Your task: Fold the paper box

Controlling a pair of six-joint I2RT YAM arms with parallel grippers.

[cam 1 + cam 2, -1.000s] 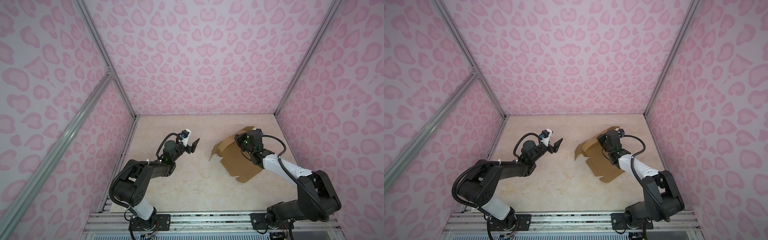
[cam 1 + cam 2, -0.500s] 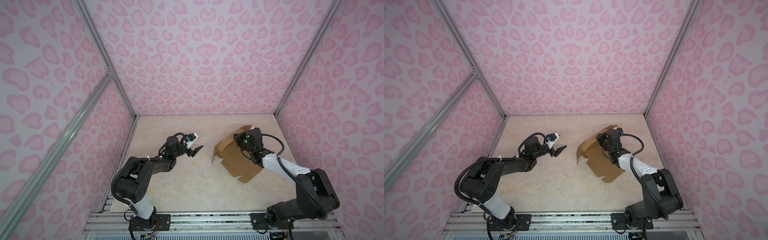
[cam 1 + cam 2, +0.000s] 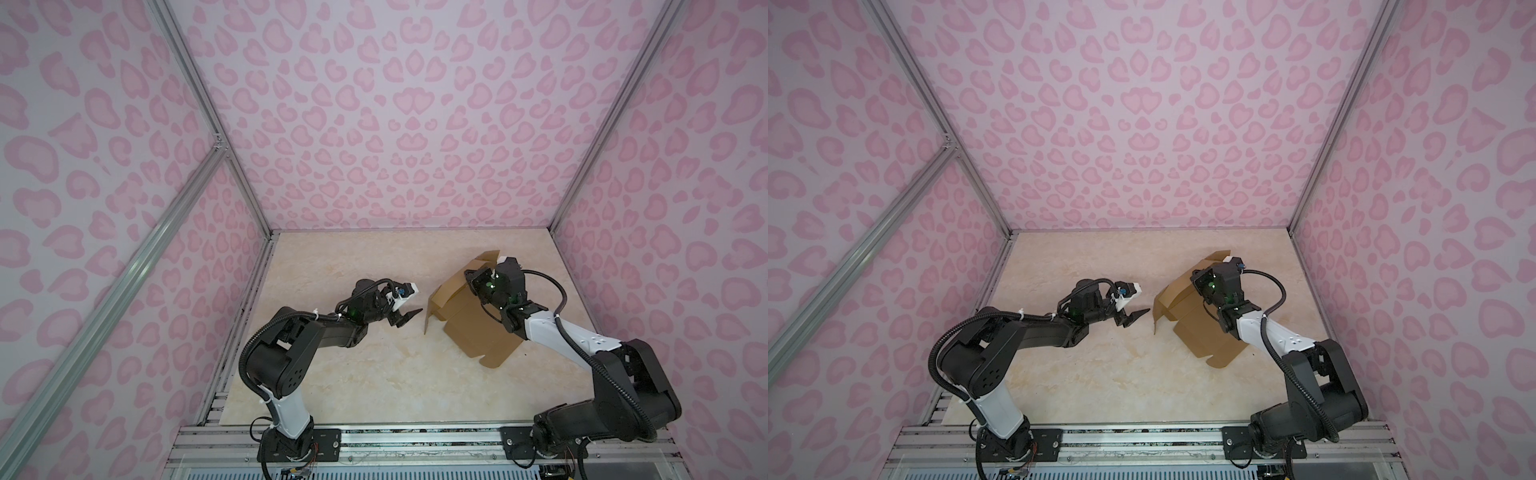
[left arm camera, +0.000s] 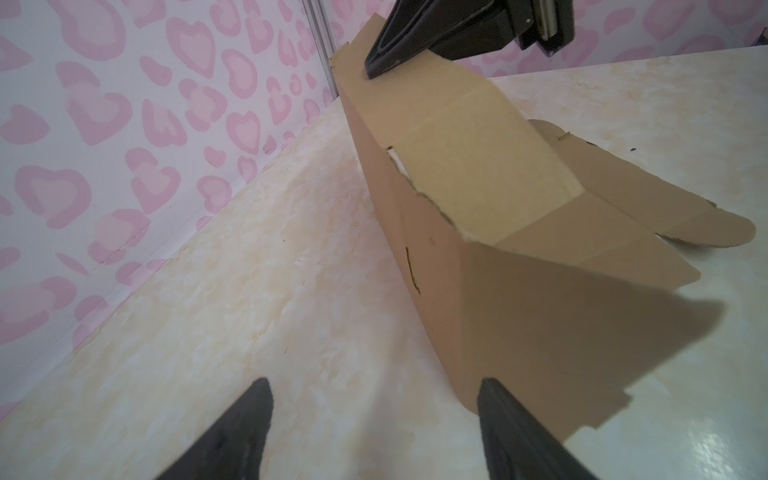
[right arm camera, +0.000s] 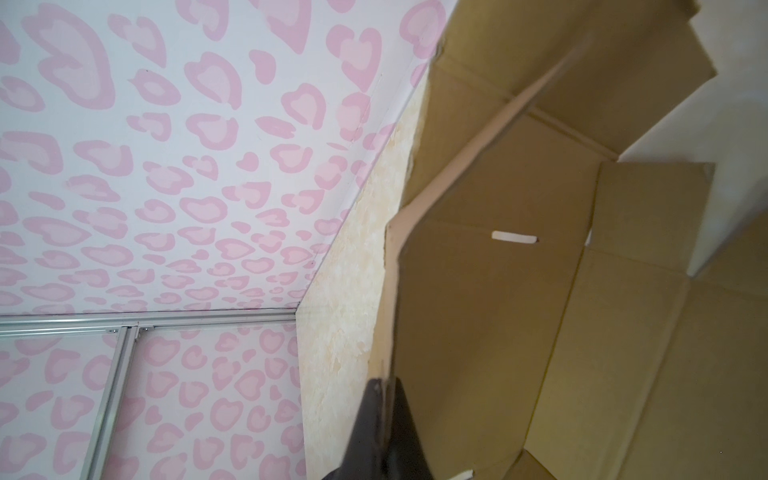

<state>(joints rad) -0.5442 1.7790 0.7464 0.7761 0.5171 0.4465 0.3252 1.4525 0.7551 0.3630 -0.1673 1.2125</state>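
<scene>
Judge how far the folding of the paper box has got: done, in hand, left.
Done: one wall of the paper box stands up from the sheet. In hand: the right gripper is shut on that wall's edge; the left gripper is open, close beside the wall. Left: most other panels lie flat on the table, and a slot is empty.

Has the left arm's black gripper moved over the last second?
Yes. In a top view the left gripper has shifted away from the left edge of the beige table, toward the brown cardboard paper box, jaws open.
</scene>
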